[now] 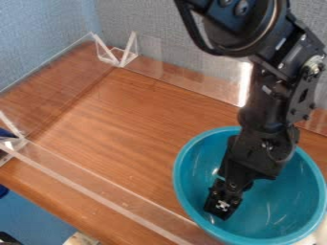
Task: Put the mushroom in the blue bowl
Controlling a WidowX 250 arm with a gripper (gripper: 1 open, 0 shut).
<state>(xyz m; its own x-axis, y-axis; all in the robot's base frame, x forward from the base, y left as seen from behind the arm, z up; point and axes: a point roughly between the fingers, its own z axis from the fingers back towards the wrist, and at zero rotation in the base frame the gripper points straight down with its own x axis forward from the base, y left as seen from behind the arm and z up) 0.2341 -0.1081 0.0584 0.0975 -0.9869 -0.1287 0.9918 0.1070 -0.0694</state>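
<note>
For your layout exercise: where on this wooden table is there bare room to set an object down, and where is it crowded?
The brown wooden tabletop lies bare from the clear acrylic rail in front to the blue back wall. It is crowded at the right: the large teal-blue glossy bowl holds the black robot claw, lowered inside.

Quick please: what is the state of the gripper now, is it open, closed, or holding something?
Gripper: open, low inside the blue bowl. Whether anything sits between its fingers cannot be told; no mushroom is visible.
</note>
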